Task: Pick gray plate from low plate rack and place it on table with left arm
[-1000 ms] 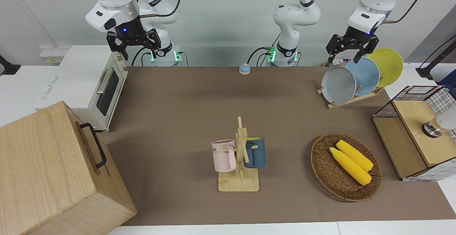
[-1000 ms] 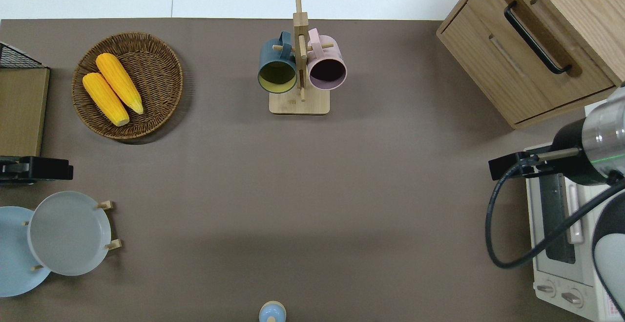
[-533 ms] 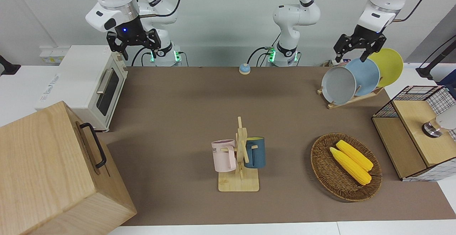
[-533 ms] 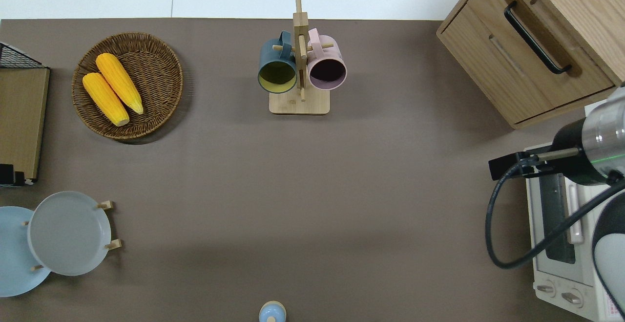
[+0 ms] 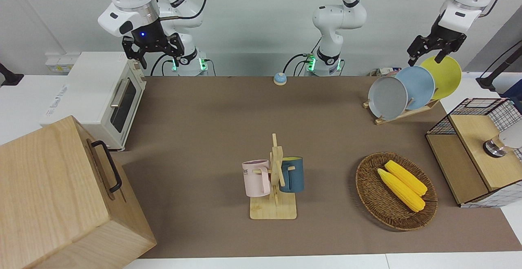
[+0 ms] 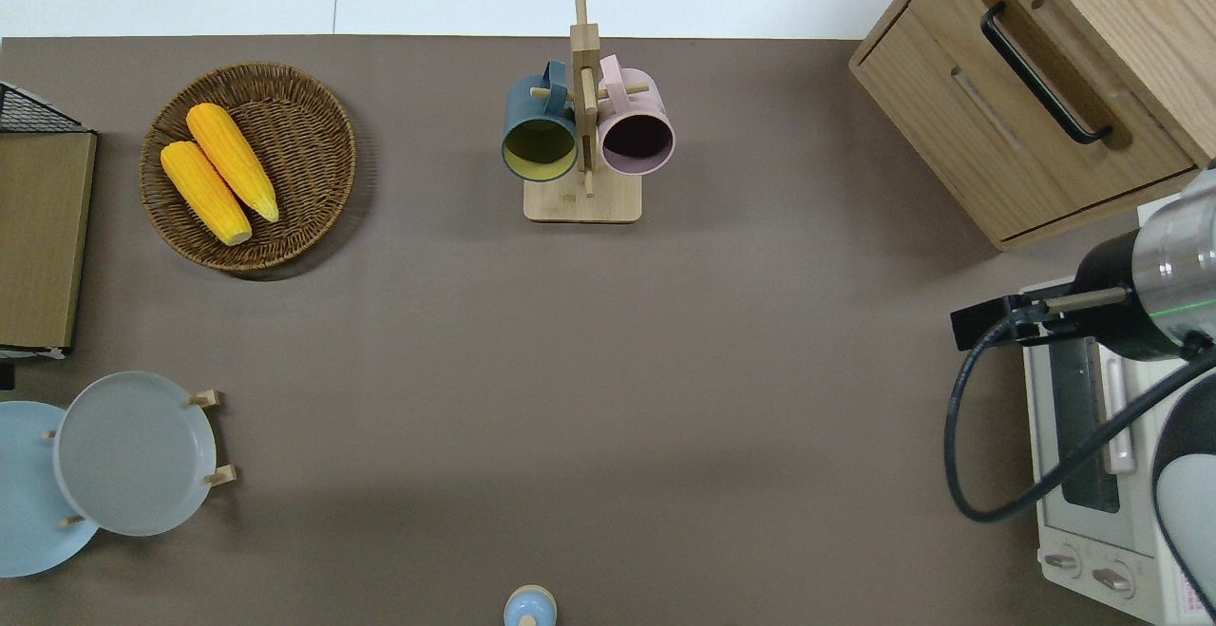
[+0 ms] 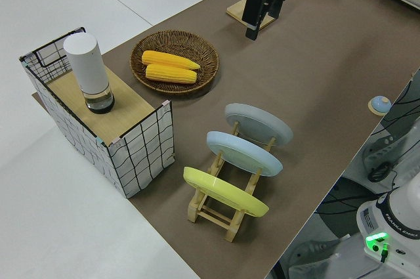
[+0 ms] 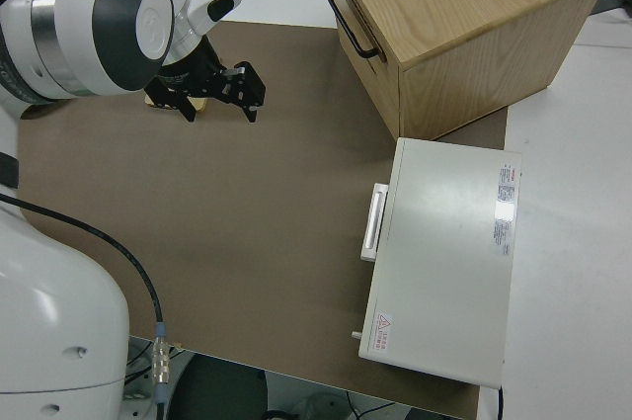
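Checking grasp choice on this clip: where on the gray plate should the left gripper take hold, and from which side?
Probably the upper rim of the gray plate, approached from above. It stands tilted in the low plate rack, lower edge seated between pegs, with the sky-blue plate close against its back. Only the top edge stands free. The left gripper is open.

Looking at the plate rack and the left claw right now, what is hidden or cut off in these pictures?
- Overhead view: the yellow plate and left claw lie outside the frame; the sky-blue plate is cut by the edge.
- Front view: the gray plate and the other two plates hide most of the low plate rack.
- Left side view: the left claw's fingertips show clearly against the brown mat.
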